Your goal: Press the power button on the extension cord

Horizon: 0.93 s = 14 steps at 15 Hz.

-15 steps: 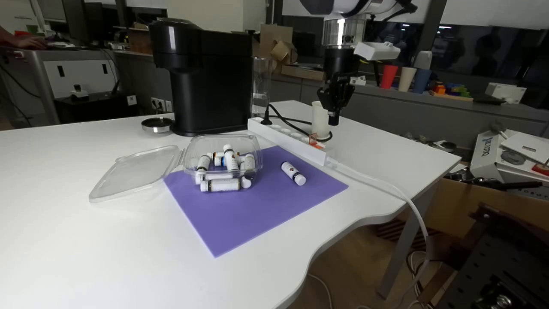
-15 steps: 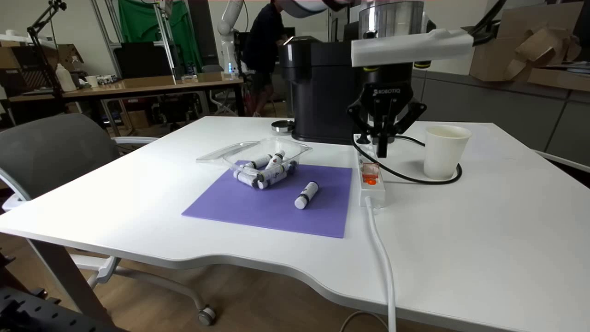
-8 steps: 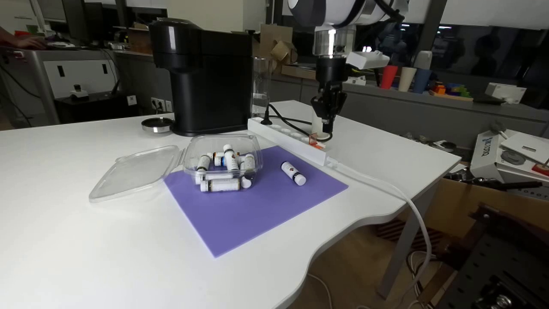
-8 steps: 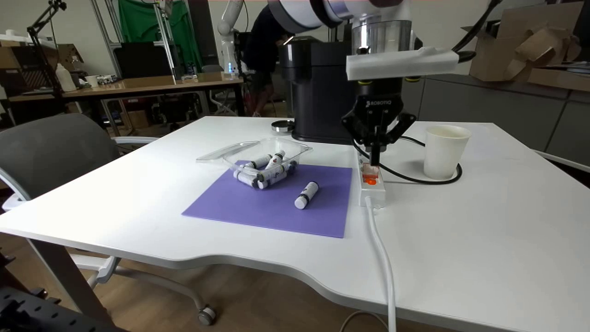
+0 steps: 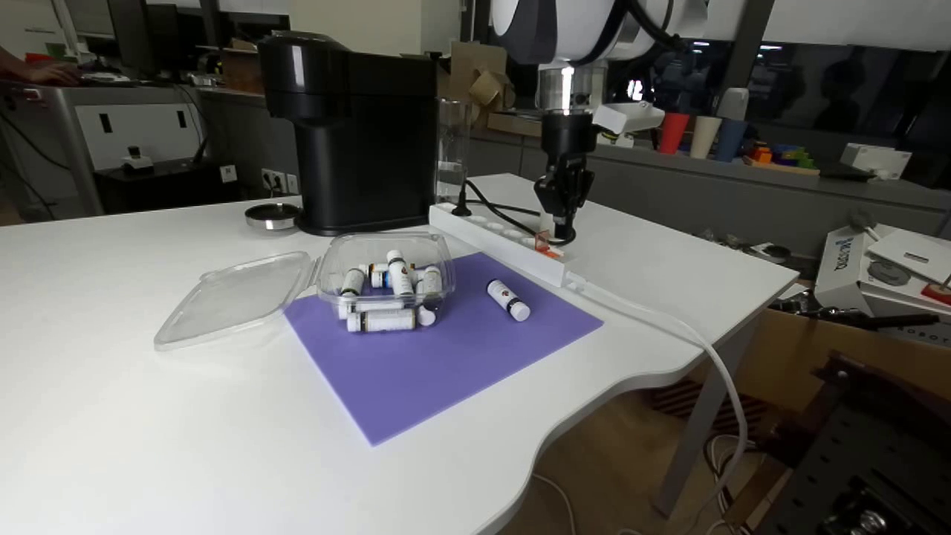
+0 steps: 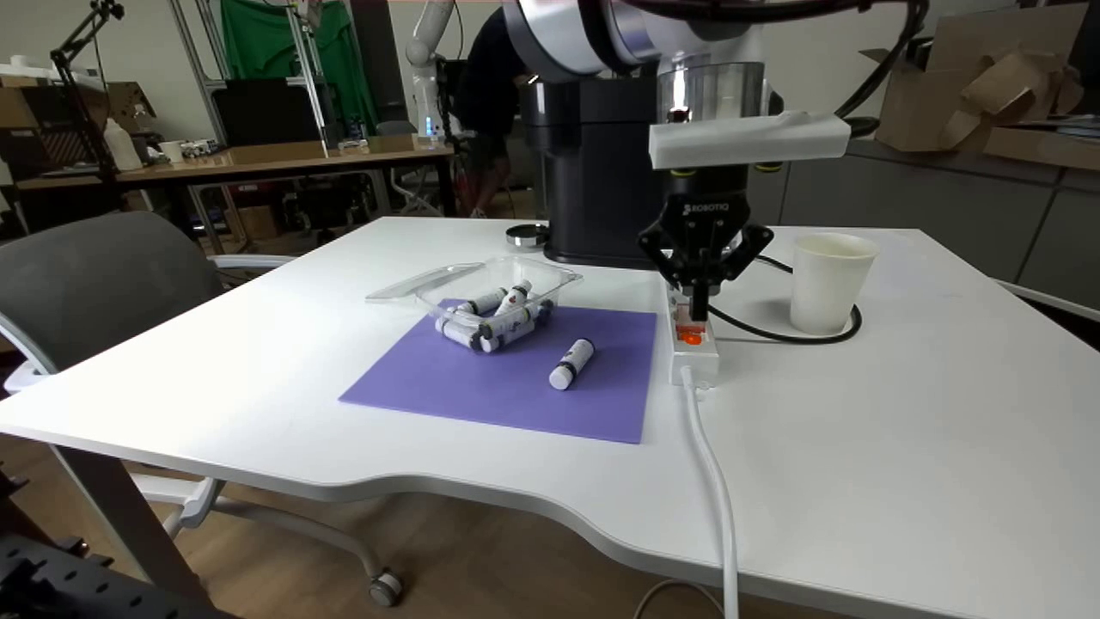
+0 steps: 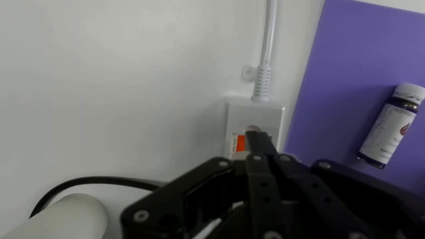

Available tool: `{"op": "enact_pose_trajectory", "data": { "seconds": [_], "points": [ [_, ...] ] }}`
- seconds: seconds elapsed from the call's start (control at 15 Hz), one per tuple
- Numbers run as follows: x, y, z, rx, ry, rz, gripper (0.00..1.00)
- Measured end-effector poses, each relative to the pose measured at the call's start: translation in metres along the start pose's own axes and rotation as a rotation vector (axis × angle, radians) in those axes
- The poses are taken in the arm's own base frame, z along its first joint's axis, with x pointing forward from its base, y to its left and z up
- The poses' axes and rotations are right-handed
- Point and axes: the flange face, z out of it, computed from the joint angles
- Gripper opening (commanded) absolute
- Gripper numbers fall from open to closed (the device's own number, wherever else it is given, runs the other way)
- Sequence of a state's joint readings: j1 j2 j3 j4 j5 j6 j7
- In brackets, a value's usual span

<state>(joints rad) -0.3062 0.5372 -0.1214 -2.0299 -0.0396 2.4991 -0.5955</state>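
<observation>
The extension cord is a long white power strip [image 5: 513,250], also in an exterior view [image 6: 694,368] and the wrist view [image 7: 254,114]. Its white cable [image 6: 713,464] runs off the table edge. The power button is orange-red [image 6: 691,338], near the cable end, with a translucent orange flap [image 5: 542,239] standing beside it. In the wrist view the button [image 7: 240,142] is partly hidden by the fingertips. My gripper [image 5: 565,232] is shut and empty, pointing down. Its tips [image 6: 699,311] are just over the button end of the strip; I cannot tell whether they touch it.
A white cup [image 6: 832,284] and a black cable [image 6: 773,338] lie beside the strip. A purple mat [image 5: 446,379] holds a clear box [image 5: 334,256] of several vials and one loose vial [image 5: 509,299]. A black coffee machine [image 5: 356,141] stands behind.
My gripper has moved down towards the strip and slightly to the left in both exterior views, staying shut. The strip and other objects have not moved.
</observation>
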Motion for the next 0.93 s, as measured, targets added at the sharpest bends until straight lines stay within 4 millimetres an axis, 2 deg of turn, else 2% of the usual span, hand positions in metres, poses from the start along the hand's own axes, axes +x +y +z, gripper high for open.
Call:
{"op": "enact_pose_trajectory", "data": {
  "seconds": [0.13,0.2,0.27,0.33,0.47,0.93],
  "points": [
    [0.004,0.000,0.003,0.002,-0.002,-0.005,0.00],
    [0.006,0.000,0.004,0.004,-0.003,-0.007,0.26],
    [0.007,-0.001,0.006,0.006,-0.005,-0.009,0.01],
    [0.009,-0.001,0.008,0.009,-0.004,-0.008,0.03],
    [0.012,0.000,0.005,0.011,0.008,-0.005,0.00],
    [0.020,0.006,-0.005,0.022,0.035,0.012,0.00]
  ]
}}
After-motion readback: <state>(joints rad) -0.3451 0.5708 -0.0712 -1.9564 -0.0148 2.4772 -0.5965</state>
